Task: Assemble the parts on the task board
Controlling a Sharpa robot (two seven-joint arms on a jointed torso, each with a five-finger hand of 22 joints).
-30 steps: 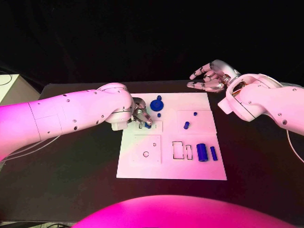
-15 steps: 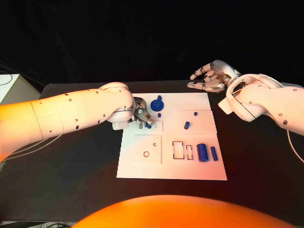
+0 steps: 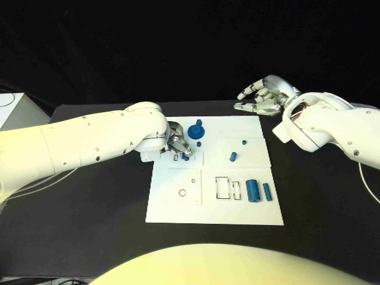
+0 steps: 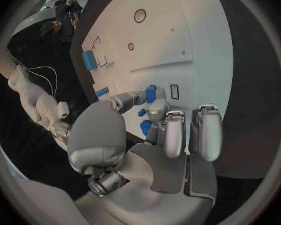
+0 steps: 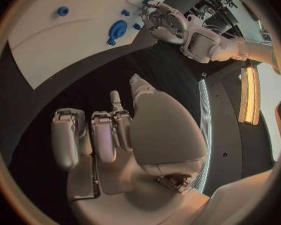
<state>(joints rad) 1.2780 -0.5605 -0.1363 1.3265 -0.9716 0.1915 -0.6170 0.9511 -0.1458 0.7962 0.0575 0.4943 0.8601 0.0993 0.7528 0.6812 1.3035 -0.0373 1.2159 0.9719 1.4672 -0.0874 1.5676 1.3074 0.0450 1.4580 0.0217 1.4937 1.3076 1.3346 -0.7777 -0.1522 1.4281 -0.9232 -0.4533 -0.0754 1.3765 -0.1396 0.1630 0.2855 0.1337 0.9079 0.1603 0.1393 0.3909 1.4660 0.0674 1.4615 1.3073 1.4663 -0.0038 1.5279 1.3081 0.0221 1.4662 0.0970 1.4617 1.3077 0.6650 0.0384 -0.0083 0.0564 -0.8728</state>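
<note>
While the left robot hand (image 3: 176,144) pinches a small blue peg (image 3: 185,157) at the slot near the task board's (image 3: 214,212) far-left corner, it should keep the peg upright and press straight down (no twisting). Right robot hand (image 3: 263,96) hovers nearly shut and empty beyond the board, above the counter (image 3: 327,202).

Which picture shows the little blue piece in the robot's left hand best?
The left wrist view: the small blue part sits close up between the left hand fingers, over the task board. The head view shows it tiny and half hidden; the right wrist view shows it far off, barely visible.
</note>
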